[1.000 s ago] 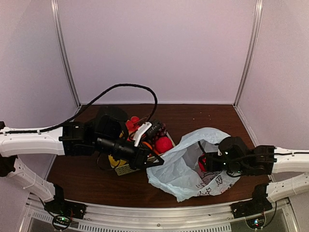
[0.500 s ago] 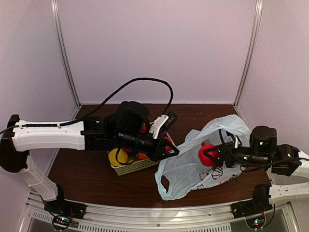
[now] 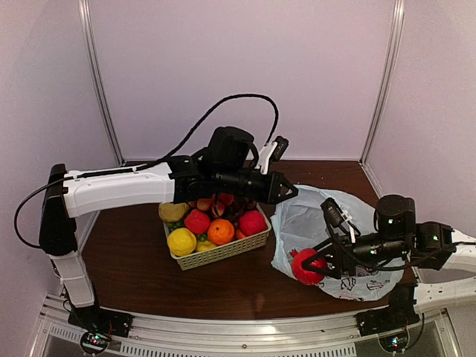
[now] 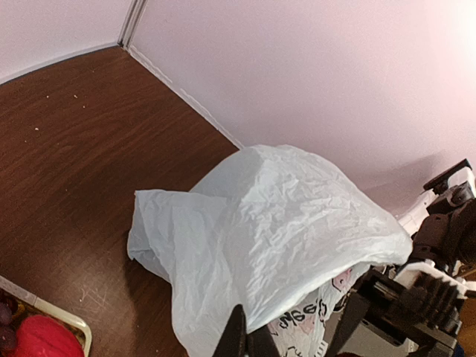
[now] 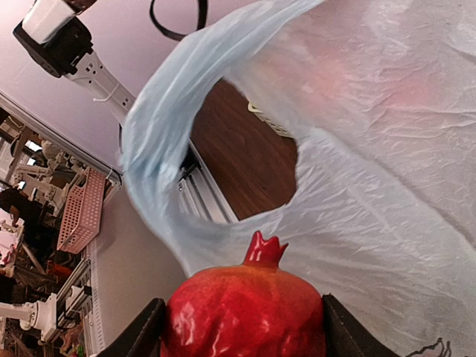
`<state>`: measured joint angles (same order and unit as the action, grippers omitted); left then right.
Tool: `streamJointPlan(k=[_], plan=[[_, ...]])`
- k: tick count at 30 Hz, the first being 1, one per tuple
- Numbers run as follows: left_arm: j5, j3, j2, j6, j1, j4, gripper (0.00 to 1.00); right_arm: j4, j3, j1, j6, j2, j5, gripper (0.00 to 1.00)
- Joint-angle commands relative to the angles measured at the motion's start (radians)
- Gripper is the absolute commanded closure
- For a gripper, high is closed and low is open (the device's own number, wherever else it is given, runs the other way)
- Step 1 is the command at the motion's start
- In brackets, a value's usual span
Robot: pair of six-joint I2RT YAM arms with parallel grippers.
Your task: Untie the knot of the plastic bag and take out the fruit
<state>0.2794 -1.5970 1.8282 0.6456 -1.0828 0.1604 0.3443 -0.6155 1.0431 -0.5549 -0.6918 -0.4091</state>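
Moved: your left gripper (image 3: 290,195) has swung clear of the basket (image 3: 186,260), and your right gripper (image 3: 306,265) has drawn its load to the bag's near left edge.
1. plastic bag (image 3: 320,223): right of the basket, its film pinched in the closed left gripper.
2. basket: heaped with fruit.
3. red pomegranate (image 5: 245,312): clamped between the right gripper's fingers.

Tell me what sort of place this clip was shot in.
Probably a lab test booth: plain pale walls with metal corner posts enclose a brown table, and the right wrist view glimpses a cluttered workshop beyond.
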Motion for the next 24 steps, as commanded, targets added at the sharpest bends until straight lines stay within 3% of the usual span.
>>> streamJointPlan(k=[1, 8, 12, 15, 18, 24], plan=[[0.083, -0.066, 0.063, -0.027, -0.002, -0.033, 1.0, -0.054, -0.085, 0.003, -0.001, 0.031, -0.082, 0.5], [0.106, -0.071, 0.067, -0.097, -0.018, 0.019, 0.97, -0.091, -0.227, 0.003, -0.01, -0.021, 0.113, 0.49], [0.088, -0.101, 0.027, -0.136, -0.019, 0.075, 0.52, -0.153, -0.284, 0.003, 0.001, -0.071, 0.176, 0.49], [0.037, -0.105, -0.036, -0.164, -0.015, 0.125, 0.3, -0.173, -0.334, 0.003, 0.016, -0.104, 0.222, 0.49], [-0.001, -0.079, -0.113, -0.167, 0.009, 0.177, 0.17, -0.154, -0.393, 0.003, 0.035, -0.138, 0.288, 0.49], [-0.052, 0.024, -0.296, -0.183, 0.073, 0.278, 0.06, -0.076, -0.503, 0.0, 0.079, -0.243, 0.4, 0.49]])
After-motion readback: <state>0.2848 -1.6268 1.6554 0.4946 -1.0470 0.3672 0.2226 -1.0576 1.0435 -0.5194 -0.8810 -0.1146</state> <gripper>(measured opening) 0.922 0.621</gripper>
